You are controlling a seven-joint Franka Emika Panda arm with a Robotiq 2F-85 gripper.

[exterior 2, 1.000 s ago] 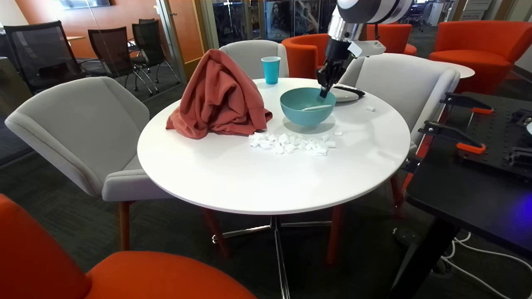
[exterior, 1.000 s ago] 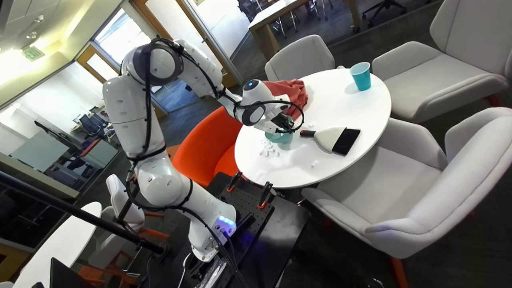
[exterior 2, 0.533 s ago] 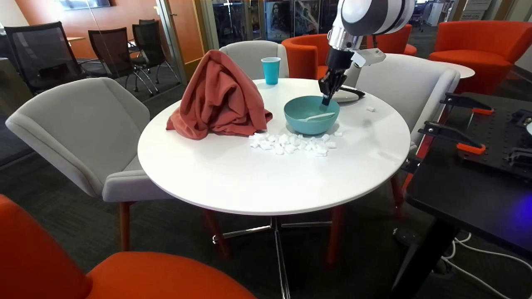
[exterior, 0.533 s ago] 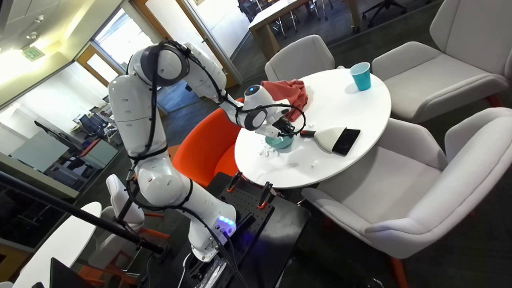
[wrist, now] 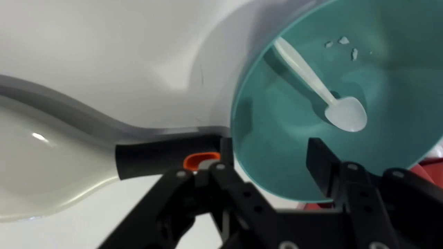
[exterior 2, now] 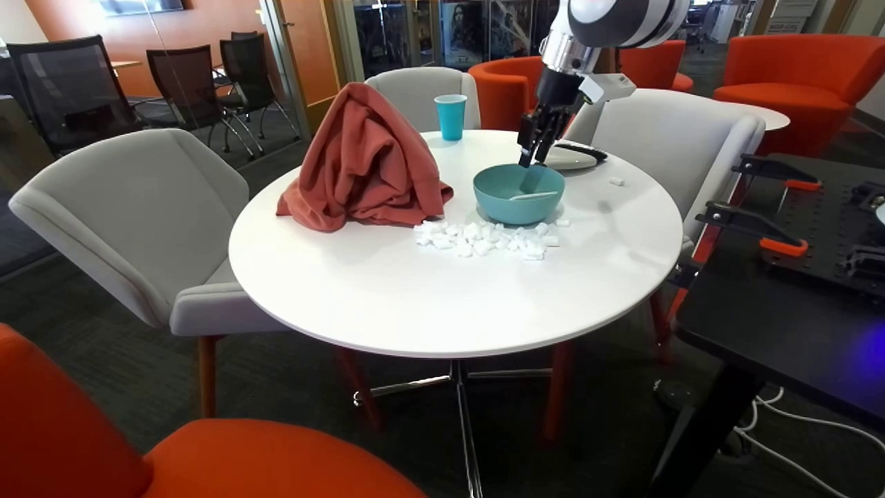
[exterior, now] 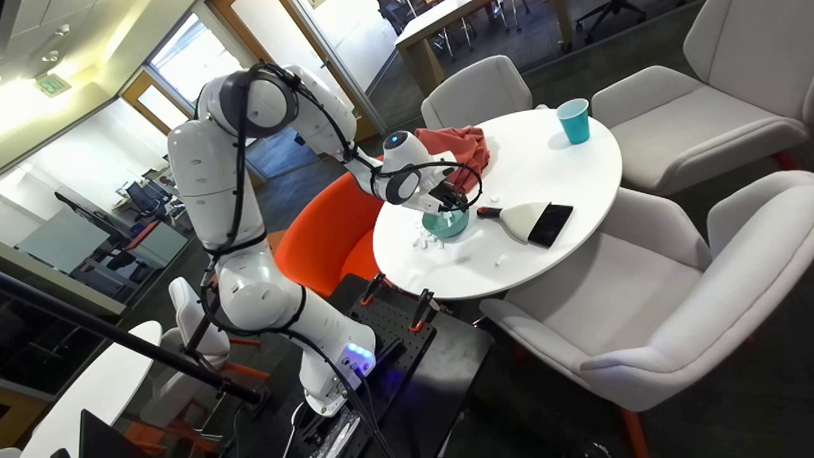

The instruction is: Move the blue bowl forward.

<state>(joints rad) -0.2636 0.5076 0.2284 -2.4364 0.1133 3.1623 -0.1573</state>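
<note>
Tool (wrist: 271,148): spread, nothing pinched. In the wrist view I have one of its fingers (wrist: 320,160) over the hollow of the blue bowl (exterior 2: 518,211), its mate just outside the rim; contact I cannot tell.

Risk, rim: a sideways lean would likely shove or tip the bowl; closing with the tips too high could give a shallow bite and a slip.

Risk, white spoon (wrist: 320,85): apparently loose inside, apt to slide if I tilt the bowl.

Risk, white implement (exterior: 524,221): its black handle (wrist: 148,157) ends just beside the rim, so my outer finger may snag it.

Bowl: one, round, teal-blue, smooth, thin-rimmed, wider than tall; a few white crumbs (wrist: 343,40) within. Stands upright on the bench (exterior 2: 415,304), right of the red cloth (exterior 2: 373,159).

Risk, white pieces (exterior 2: 477,238): just on the bowl's near side; a low push that way would probably plough them.
</note>
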